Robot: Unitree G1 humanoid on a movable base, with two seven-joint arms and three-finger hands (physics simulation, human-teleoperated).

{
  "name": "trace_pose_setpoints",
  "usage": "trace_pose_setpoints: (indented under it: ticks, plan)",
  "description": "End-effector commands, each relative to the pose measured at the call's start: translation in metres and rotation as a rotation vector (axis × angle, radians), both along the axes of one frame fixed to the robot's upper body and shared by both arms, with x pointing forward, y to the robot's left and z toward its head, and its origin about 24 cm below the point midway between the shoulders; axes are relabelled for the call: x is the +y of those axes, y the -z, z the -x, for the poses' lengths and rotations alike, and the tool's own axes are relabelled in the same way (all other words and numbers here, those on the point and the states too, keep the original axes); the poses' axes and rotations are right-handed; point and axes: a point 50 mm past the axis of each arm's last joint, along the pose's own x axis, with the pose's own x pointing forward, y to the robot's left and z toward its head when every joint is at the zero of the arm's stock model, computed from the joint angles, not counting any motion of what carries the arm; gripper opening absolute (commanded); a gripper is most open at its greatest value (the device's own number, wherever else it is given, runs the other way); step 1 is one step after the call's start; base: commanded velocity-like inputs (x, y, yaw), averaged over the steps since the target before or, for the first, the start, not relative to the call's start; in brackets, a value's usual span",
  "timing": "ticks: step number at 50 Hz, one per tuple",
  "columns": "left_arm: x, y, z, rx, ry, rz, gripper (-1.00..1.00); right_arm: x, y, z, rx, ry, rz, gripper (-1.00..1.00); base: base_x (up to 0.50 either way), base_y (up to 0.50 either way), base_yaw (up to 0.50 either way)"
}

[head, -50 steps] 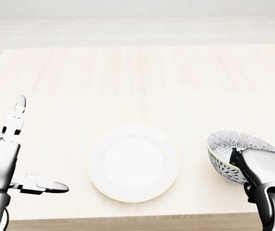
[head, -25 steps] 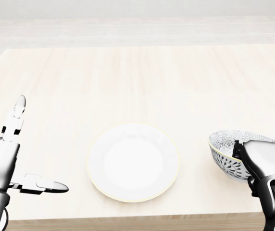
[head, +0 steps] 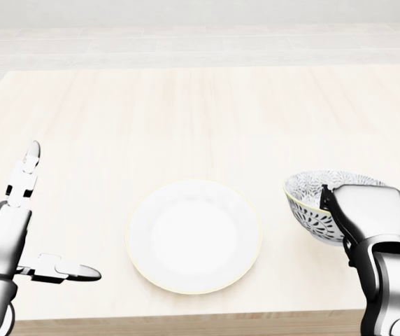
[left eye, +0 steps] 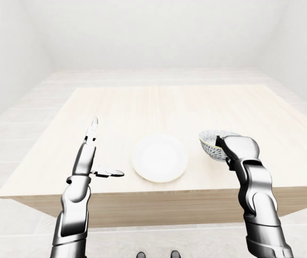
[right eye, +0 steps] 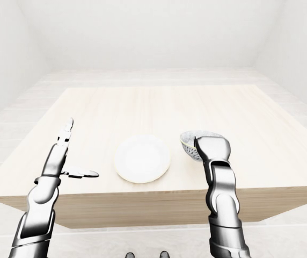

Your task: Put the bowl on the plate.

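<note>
Head view: right hand (head: 371, 213) clasps the bowl (head: 308, 203) near the plate (head: 194, 236), left hand (head: 11, 234) splayed; best carried level, then centred.

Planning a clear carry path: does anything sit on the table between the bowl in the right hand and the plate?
No. In the head view, only a bare stretch of table separates the bowl from the plate.

The right robot hand (right eye: 213, 148) grips the bowl (right eye: 189, 144) beside the plate (right eye: 141, 158).
</note>
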Motion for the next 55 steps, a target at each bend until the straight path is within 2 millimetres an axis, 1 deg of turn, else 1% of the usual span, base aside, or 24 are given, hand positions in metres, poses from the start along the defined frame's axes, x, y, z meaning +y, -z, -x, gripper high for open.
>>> trace_pose_setpoints:
  ticks: [1,8,12,15,16,23,28,44,49,55]
  plan:
    - [0.000,0.006,-0.001,0.006,0.003,-0.002,1.00,0.018,-0.014,-0.005,-0.063,-0.045,0.014,-0.46,0.00,0.00,0.00]
    - [0.001,0.007,-0.003,0.013,0.003,0.000,1.00,0.029,-0.019,-0.011,-0.070,-0.072,0.014,-0.46,0.00,0.00,0.00]
    - [0.000,0.013,-0.002,0.018,0.008,-0.003,1.00,0.037,-0.021,-0.017,-0.078,-0.095,0.008,-0.44,0.00,0.00,0.00]
    - [0.001,0.010,-0.002,0.020,0.010,-0.004,1.00,0.042,-0.021,-0.019,-0.082,-0.112,0.002,-0.44,0.00,0.00,0.00]
    - [0.000,0.013,-0.003,0.021,0.009,-0.005,1.00,0.044,-0.021,-0.020,-0.083,-0.117,0.001,-0.44,0.00,0.00,0.00]
    - [0.001,0.013,-0.005,0.025,0.008,-0.008,1.00,0.053,-0.019,-0.027,-0.092,-0.149,-0.013,-0.42,0.00,0.00,0.00]
    - [-0.001,0.016,-0.004,0.031,0.015,-0.018,1.00,0.059,-0.020,-0.030,-0.097,-0.169,-0.019,-0.45,0.00,0.00,0.00]
    - [0.000,0.022,-0.004,0.055,0.004,-0.030,1.00,0.073,-0.021,-0.035,-0.116,-0.217,-0.038,-0.44,0.00,0.00,0.00]
    - [0.001,0.024,-0.005,0.062,0.002,-0.029,1.00,0.082,-0.025,-0.032,-0.127,-0.240,-0.037,-0.44,0.00,0.00,0.00]
    - [0.001,0.025,-0.005,0.066,0.000,-0.032,1.00,0.089,-0.025,-0.030,-0.132,-0.257,-0.041,-0.46,0.00,0.00,0.00]
